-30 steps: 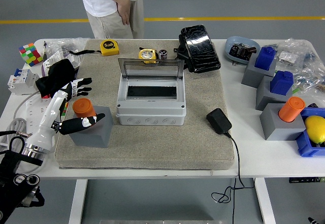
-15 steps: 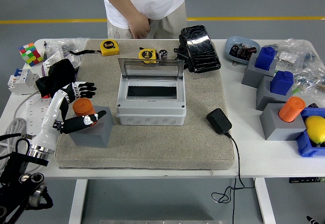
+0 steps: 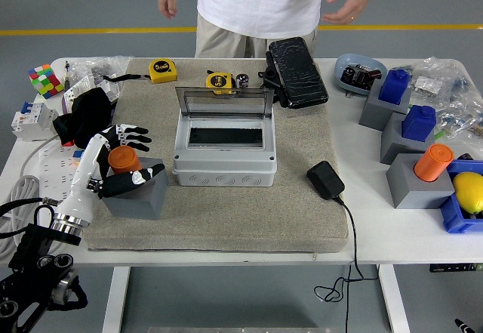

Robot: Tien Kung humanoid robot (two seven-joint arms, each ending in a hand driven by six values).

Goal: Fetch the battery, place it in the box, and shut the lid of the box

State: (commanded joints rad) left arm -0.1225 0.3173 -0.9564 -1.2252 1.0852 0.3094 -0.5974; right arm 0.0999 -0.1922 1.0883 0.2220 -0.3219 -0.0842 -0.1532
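The grey box [image 3: 225, 168] stands mid-mat with its clear lid [image 3: 224, 103] raised upright at the back; its inside looks dark and empty. A small black and silver battery [image 3: 242, 81] stands behind the box, next to a yellow tape measure [image 3: 219, 82]. My left hand [image 3: 127, 155] is at the mat's left. Its fingers [image 3: 133, 132] are spread around an orange cylinder [image 3: 124, 159] that sits on a grey block [image 3: 139, 194], with the thumb in front of it and no firm grasp. The right arm is out of view.
A person stands at the far side, both hands held out above the table's far edge. A black pouch [image 3: 296, 72] lies right of the lid, a black adapter [image 3: 325, 180] on the mat's right. Grey blocks, blue pieces [image 3: 418, 123] and clutter fill the right; a cube [image 3: 46, 80] and cloth sit left.
My left hand has shifted a little right, closer around the orange cylinder. The person has stepped right and lifted both hands out to the sides.
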